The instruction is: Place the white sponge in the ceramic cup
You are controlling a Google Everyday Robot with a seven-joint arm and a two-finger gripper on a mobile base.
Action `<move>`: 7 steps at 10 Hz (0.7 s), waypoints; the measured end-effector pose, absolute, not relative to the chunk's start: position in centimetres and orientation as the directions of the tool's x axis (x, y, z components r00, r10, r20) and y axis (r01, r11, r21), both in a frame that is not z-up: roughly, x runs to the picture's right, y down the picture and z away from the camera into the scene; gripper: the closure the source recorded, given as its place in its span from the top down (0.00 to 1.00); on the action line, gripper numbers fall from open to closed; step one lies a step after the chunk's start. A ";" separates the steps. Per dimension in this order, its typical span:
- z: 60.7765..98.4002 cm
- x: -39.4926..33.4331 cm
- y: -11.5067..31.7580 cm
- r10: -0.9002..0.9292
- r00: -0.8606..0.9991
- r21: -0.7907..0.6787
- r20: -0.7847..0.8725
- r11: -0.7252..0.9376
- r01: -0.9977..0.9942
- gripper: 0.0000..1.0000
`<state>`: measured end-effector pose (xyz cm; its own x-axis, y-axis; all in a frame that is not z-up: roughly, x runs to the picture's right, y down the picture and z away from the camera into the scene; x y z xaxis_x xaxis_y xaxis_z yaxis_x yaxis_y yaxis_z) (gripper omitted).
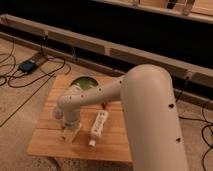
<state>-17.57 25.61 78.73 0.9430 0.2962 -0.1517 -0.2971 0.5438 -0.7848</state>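
Observation:
My gripper (70,134) hangs low over the front left part of the wooden table (47,142), pointing down at the tabletop. The white arm (145,110) reaches in from the right and covers the table's right side. The white sponge lies on the table just below the gripper. The ceramic cup shows just left of the arm.
A long white remote-like stick (98,127) with buttons lies just right of the gripper. A wide green bowl (82,83) sits at the table's far edge. A small red thing (104,106) peeks out by the arm. Cables and a dark box (27,65) lie on the floor at left.

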 end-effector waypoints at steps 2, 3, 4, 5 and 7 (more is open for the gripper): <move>78.9 -17.3 25.9 0.323 0.933 -0.778 -0.158 0.541 -0.319 0.62; 78.9 -17.2 25.9 0.321 0.934 -0.779 -0.159 0.540 -0.318 0.62; 78.9 -17.1 25.9 0.320 0.934 -0.779 -0.160 0.540 -0.319 0.62; 78.9 -17.1 25.9 0.319 0.934 -0.779 -0.160 0.540 -0.319 0.58; 78.9 -17.1 25.8 0.321 0.933 -0.778 -0.161 0.540 -0.320 0.42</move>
<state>-17.06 25.84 78.94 0.9333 0.3210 -0.1613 -0.3203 0.5404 -0.7781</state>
